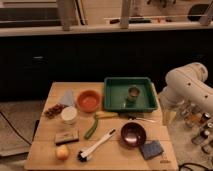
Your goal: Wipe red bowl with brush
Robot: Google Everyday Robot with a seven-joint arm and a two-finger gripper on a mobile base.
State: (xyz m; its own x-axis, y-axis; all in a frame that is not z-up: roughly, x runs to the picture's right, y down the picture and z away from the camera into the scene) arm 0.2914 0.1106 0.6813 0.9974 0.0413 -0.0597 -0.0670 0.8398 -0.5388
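You have not begun the wipe, as far as this view shows. The slim dish brush with a long white handle and a small dark bristle head (98, 144) lies flat on the pale wooden bench (42, 148), close to the near edge and about mid-width, with nothing gripping it. The round red bowl (89, 100) sits further back and slightly left, well apart from the brush. A curved green vegetable-like piece (92, 128) lies between them.

The end effector (166, 104) is at the low end of the bulky white arm (189, 85), by the right edge of the bench and just beside the green rectangular plastic tray (116, 96). You cannot tell from here whether it is wide or narrow. It is not holding the brush and is well apart from both brush and bowl. I judge that every step is left for you: reach, grasp, lift, carry to the bowl, wipe.

The brush's long axis runs on a diagonal. The dark head is the near-left end, and the handle runs away to the far right, its tip ending just beside the dark maroon round bowl (133, 134). So the bristles point toward the near-left corner and the handle tip faces the arm's side, which I judge the easier end to come at
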